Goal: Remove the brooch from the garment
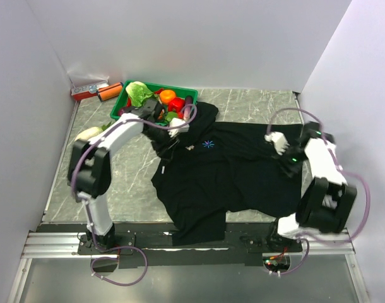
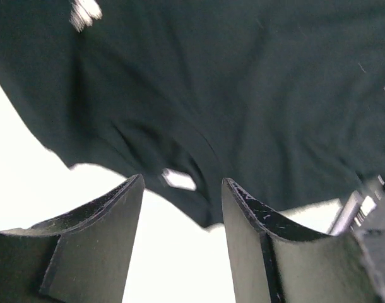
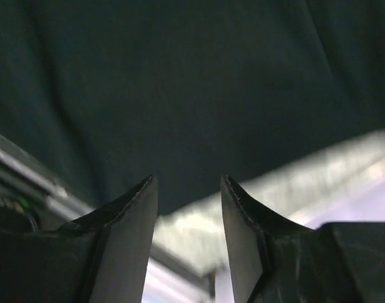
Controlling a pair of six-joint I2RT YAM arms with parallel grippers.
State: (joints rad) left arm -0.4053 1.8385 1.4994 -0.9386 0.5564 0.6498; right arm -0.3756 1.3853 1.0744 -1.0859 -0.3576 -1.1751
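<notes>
**Both grippers empty, brooch not yet taken from the shirt**

The left gripper [image 2: 182, 180] has its 2 dark fingers parted with nothing between them. Just ahead of the gap, a small white rectangular label [image 2: 178, 180] sits at the edge of the large black short-sleeved shirt of soft matte fabric [image 1: 243, 170]. The right gripper [image 3: 189, 179] is also spread and holds nothing, with only plain black cloth and a pale strip of table beyond its tips.

From overhead, the tiny pale, bow-like brooch [image 1: 208, 144] sits on the shirt's chest below the collar, between the 2 grippers. It is near the left gripper, which hangs over the collar beside the green plastic tray of toy vegetables [image 1: 194, 96]. The right gripper is farther off, over the shirt's right side. Neither wrist view shows the brooch clearly. A blurred pale speck at the top left of the left wrist view may be it, but that cannot be told.

The brooch looks light, hard and much smaller than a finger, so it will probably slip easily. A fingertip pinch across its outer ends seems best. The limp cloth will likely rise with it unless the other gripper pins the fabric just beside it.
</notes>
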